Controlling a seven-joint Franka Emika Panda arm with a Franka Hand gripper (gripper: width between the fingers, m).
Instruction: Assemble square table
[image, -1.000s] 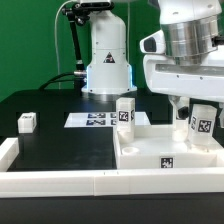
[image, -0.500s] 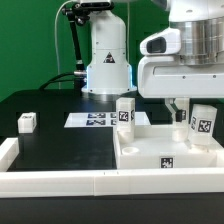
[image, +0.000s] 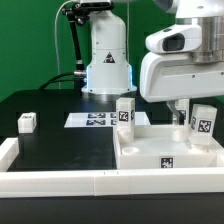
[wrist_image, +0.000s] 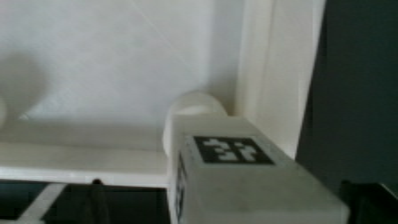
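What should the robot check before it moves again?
1. Square top lies flat, not tilted: ok.
2. First leg and second leg stand upright on its corners: ok.
3. Those two legs fully tight: cannot tell.
4. Loose leg lies apart with nothing crowding it: ok.
5. Fourth leg in view: ok.
6. Pincer empty: ok.
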